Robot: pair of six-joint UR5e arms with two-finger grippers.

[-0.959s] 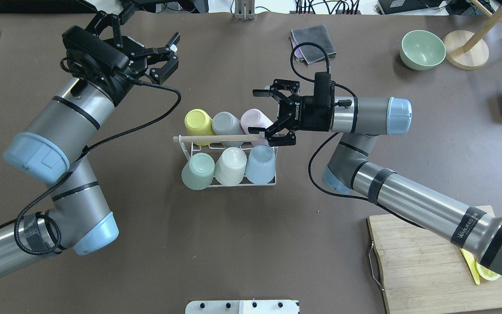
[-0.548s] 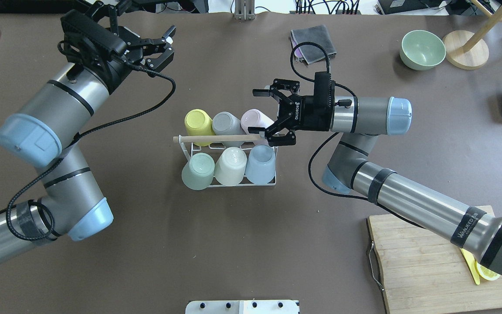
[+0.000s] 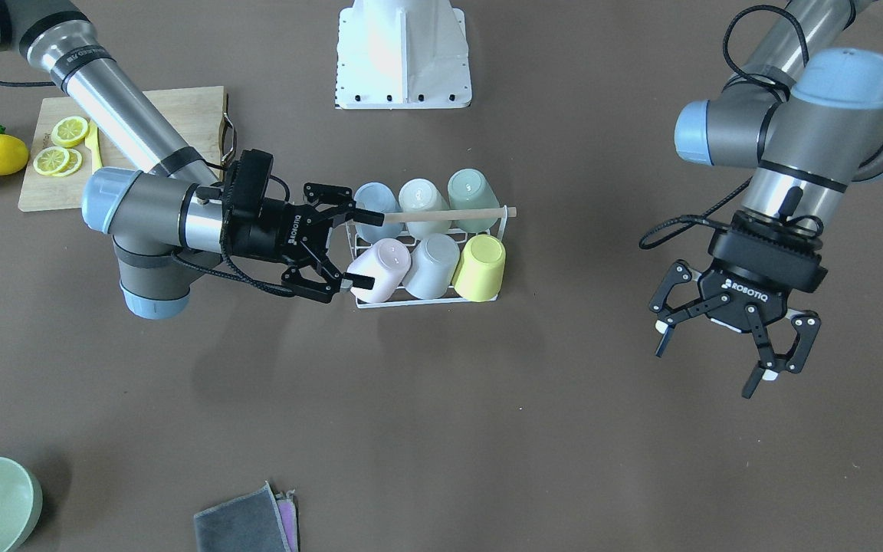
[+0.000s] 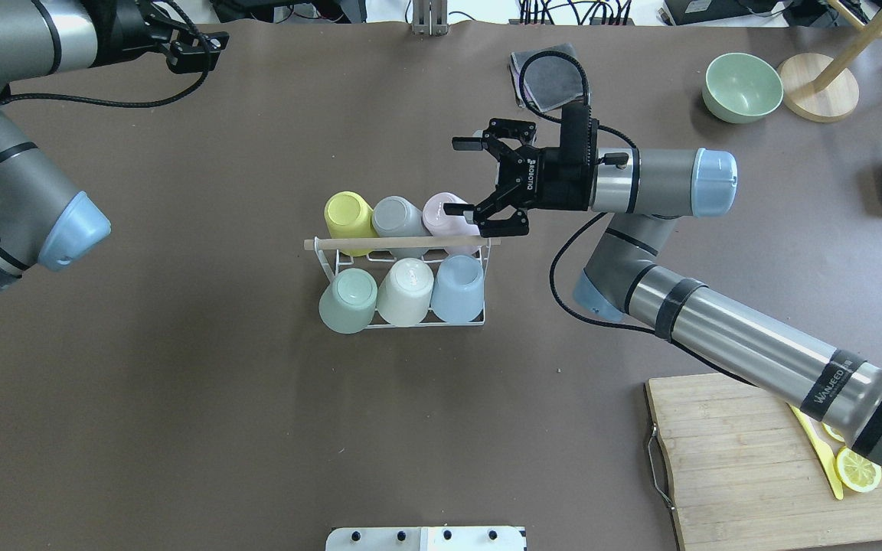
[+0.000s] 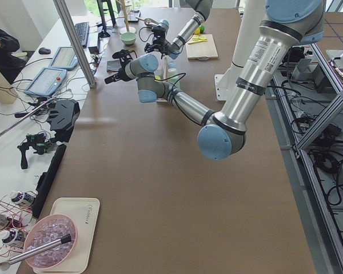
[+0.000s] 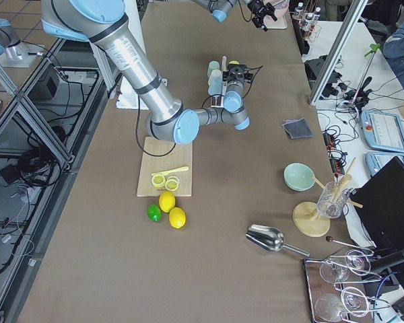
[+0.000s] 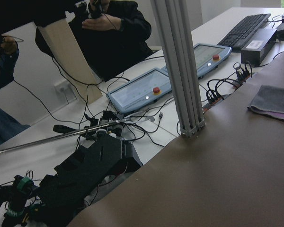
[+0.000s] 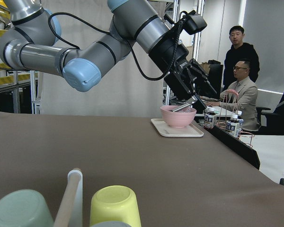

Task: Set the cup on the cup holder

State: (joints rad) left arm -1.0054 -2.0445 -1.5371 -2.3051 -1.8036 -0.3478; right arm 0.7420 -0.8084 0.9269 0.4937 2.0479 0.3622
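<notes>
Centre of the table point(image 4: 257, 428): cup holder point(image 4: 426, 324), white wire, wooden rod point(image 4: 399, 242) across the top. On it, six cups, mouth-down and leaning outward:
- Far row: yellow cup point(image 4: 349, 214), grey cup point(image 4: 397, 216), pink cup point(image 4: 447, 210).
- Near row: green cup point(image 4: 347, 300), cream cup point(image 4: 406, 291), blue cup point(image 4: 460, 287).

No loose cup anywhere in view.

Right gripper point(image 4: 458, 176): jaws spread wide, empty, lying level at the rack's right end. Finger nearer the robot close against the pink cup; touching or just clear, cannot tell.

Left gripper point(image 3: 706, 368): jaws apart, empty, well away from the rack toward the table's far left.

Judging the task done or all but done; only a clean retreat left for the right arm.

Risks from here:
- Snagging the pink cup with the near finger on the way out. Would tip it off its prong or drag the light rack along.
- Catching the rod end, just beside that same finger. Would tilt the holder and loosen all six cups.
- Closing the jaws in place. Would likely clip the pink cup's wall.

Safest exit, as a guess: straight back along the gripper's own axis, jaws kept wide, no sideways sweep.
</notes>
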